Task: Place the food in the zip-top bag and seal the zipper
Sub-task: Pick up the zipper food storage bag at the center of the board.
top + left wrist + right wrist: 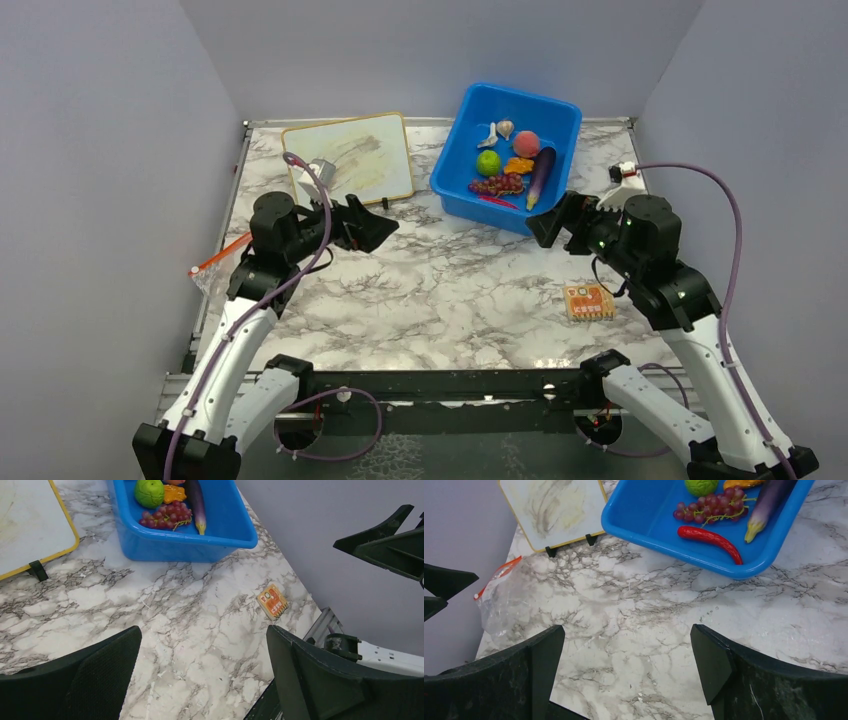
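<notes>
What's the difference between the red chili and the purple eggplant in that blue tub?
The chili is red, thin and curved; the eggplant is purple, thicker, with a pale yellowish tip. The chili lies along the near wall of the blue tub, while the eggplant runs crosswise to it, tip toward that wall. Both are long toy foods inside the tub.

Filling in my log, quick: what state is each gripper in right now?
Left gripper: open, holding nothing.
Right gripper: open, holding nothing.
</notes>
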